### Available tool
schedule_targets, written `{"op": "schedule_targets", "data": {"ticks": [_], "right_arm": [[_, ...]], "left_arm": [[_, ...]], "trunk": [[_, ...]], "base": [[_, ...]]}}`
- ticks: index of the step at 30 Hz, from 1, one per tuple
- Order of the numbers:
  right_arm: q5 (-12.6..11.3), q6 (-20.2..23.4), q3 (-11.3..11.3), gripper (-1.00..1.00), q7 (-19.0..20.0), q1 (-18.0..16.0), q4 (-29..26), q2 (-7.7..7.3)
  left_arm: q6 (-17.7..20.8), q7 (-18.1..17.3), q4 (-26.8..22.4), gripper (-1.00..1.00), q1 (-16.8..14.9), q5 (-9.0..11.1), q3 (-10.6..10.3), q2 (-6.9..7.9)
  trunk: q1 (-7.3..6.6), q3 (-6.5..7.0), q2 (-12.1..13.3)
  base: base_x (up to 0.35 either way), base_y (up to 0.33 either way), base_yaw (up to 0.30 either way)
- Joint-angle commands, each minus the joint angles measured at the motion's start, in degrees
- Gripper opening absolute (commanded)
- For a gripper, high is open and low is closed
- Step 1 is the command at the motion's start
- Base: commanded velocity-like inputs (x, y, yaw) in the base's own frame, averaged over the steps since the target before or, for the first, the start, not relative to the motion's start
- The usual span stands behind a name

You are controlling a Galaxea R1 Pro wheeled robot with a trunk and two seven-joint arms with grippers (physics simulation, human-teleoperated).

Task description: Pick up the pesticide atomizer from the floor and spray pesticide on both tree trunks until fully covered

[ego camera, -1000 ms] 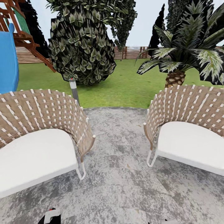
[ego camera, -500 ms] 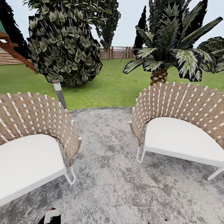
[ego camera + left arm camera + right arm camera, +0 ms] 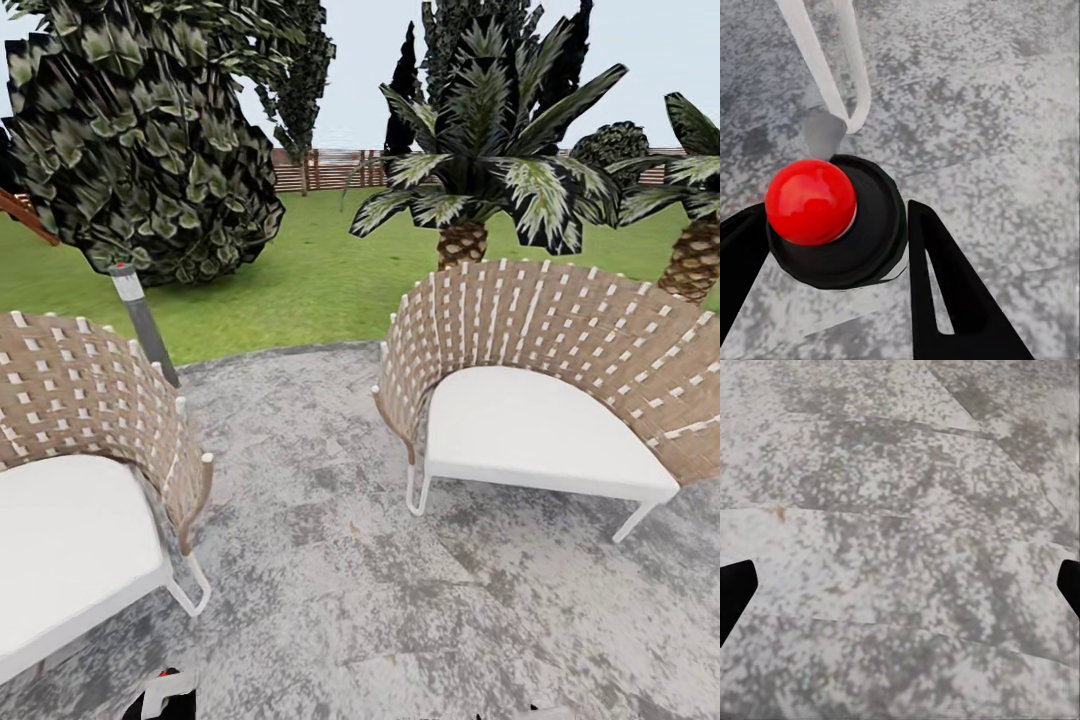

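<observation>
I see a grey mottled paved patio [image 3: 330,580] in front of me, with two woven wicker chairs with white cushions: one near left [image 3: 80,470], one to the right [image 3: 540,370]. A short bollard light [image 3: 143,320] stands at the patio's far left edge. Beyond lie a green lawn [image 3: 310,280], a big leafy shrub [image 3: 140,150], two palms [image 3: 480,170] [image 3: 695,240] and a slatted wooden fence [image 3: 320,170] under a pale sky.
</observation>
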Motion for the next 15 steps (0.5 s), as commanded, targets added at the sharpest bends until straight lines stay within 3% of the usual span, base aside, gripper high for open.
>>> {"op": "schedule_targets", "data": {"ticks": [1,15], "right_arm": [[0.0,0.0,0.0,1.00,0.0,0.0,0.0,0.00],[0.0,0.0,0.0,1.00,0.0,0.0,0.0,0.00]], "left_arm": [[0.0,0.0,0.0,-1.00,0.0,0.0,0.0,0.00],[0.0,0.0,0.0,-1.00,0.0,0.0,0.0,0.00]], "trunk": [[0.00,0.00,0.0],[0.00,0.00,0.0]], "base": [[0.000,0.000,-0.265],[0.000,0.000,-0.265]]}}
